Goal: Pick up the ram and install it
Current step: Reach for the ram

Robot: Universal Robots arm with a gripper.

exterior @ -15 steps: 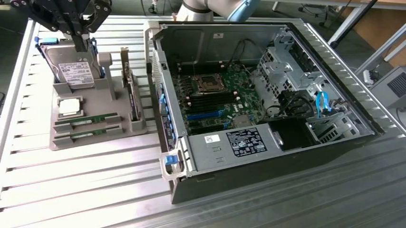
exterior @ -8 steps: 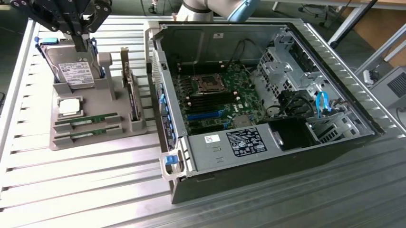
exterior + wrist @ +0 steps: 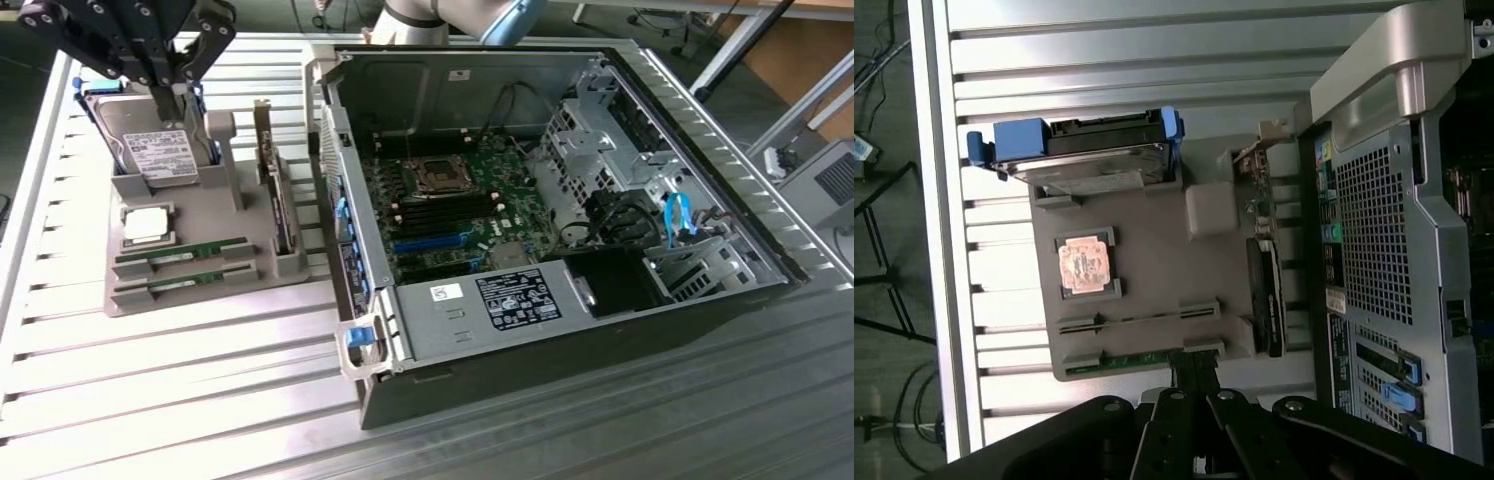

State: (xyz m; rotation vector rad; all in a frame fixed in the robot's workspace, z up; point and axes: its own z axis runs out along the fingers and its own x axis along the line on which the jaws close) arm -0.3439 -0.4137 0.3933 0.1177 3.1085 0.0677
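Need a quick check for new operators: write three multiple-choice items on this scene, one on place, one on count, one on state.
1. Where are the ram sticks?
A. in slots of the tray
B. in the case
C. in a person's hand

2. How many ram sticks are there?
A. one
B. two
C. four

3. The case is:
A. closed
B. open, with the board showing
C. upside down

Key:
1 A: both sticks lie in the tray's slots, outside the case.
2 B: two green sticks lie side by side.
3 B: the case's side is off and the board is in plain sight.
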